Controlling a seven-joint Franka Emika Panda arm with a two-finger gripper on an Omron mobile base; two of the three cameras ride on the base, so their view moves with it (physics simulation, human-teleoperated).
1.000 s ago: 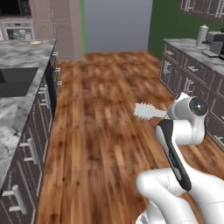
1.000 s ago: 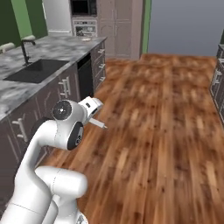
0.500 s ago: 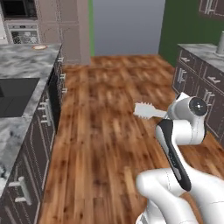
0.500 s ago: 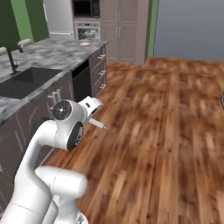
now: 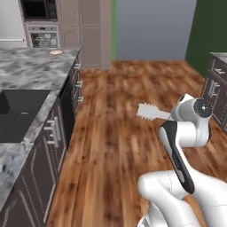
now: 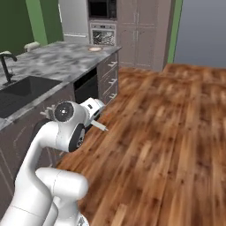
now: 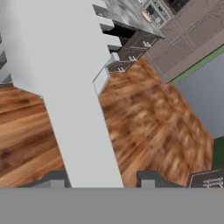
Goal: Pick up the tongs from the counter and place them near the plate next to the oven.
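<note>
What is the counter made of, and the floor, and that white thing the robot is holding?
The counter looks like polished stone, maybe marble: grey-and-white cloudy veining. The floor looks like varnished wood: brown planks with grain. The tongs in the gripper look like matte plastic or painted metal; plain pale grey leaves that open.

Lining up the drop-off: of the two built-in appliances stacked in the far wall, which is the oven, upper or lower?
The lower one: the oven has a pale steel front with a handle bar and window. The microwave above it is all dark. The plate lies on the counter before it.
</note>
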